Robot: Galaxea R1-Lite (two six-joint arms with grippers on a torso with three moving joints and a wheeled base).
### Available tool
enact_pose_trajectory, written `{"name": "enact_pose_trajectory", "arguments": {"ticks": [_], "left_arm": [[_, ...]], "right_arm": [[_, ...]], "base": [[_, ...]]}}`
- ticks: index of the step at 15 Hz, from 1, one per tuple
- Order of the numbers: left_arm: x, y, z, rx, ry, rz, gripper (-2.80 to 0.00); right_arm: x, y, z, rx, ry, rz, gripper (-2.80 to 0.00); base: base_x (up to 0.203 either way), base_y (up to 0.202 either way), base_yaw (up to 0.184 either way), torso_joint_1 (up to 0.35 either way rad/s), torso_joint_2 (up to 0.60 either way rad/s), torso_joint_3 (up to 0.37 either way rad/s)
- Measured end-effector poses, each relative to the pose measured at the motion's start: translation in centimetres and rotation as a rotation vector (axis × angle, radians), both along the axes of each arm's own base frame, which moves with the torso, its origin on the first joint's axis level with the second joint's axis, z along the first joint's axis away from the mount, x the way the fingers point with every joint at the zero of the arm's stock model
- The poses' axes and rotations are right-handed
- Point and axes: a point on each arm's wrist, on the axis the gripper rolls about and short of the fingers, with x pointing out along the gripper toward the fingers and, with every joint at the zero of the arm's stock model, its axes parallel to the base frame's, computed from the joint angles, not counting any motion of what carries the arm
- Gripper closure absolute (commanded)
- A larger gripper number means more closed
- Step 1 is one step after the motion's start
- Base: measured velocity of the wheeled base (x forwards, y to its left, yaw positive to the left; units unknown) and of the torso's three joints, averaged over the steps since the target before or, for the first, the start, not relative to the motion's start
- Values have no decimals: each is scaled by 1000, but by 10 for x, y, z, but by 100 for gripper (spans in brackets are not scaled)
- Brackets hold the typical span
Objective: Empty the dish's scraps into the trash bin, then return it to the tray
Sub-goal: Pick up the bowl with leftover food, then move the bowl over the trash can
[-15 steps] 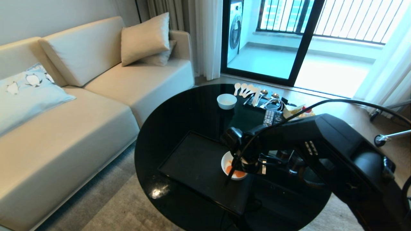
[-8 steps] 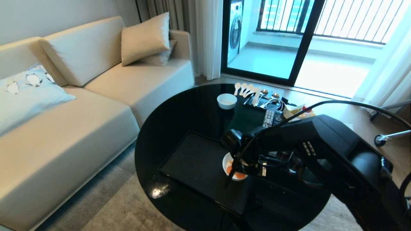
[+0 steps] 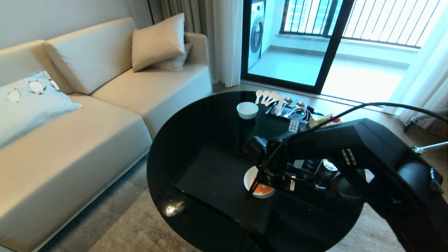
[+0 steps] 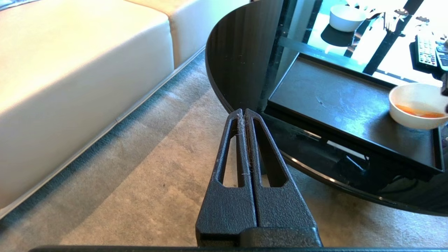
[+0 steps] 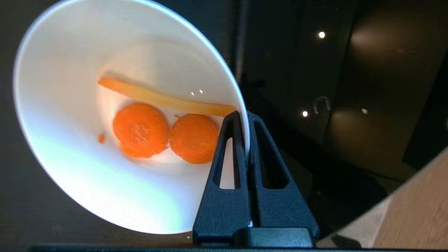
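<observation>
Right wrist view – right claw (image 5: 244,117) pinching dish (image 5: 70,147) rim.

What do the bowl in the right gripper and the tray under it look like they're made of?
The dish looks like glazed ceramic or porcelain, perhaps melamine: plain white, glossy, with sharp light glints and a thin rim pinched by the right gripper. The tray looks like matte black plastic or coated wood: dull, faintly scuffed.

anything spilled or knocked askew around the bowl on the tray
Nothing spilled. The scraps all sit inside the dish, which the right hand pinches by its rim over the tray.
</observation>
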Motion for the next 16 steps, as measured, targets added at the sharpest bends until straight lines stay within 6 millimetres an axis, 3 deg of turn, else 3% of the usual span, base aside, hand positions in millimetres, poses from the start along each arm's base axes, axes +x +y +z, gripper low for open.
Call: {"name": "enact_pose_trajectory", "arguments": {"ticks": [5, 10, 16], "left_arm": [[0, 0, 0, 0, 0, 0, 0], [0, 0, 0, 0, 0, 0, 0], [0, 0, 0, 0, 0, 0, 0]], "right_arm": [[-7, -22, 31, 35, 12, -149, 0], [-11, -64, 69, 86, -16, -286, 0], [-52, -120, 100, 97, -14, -371, 0]], "base": [[0, 0, 0, 0, 0, 0], [0, 0, 0, 0, 0, 0], [0, 0, 0, 0, 0, 0]]}}
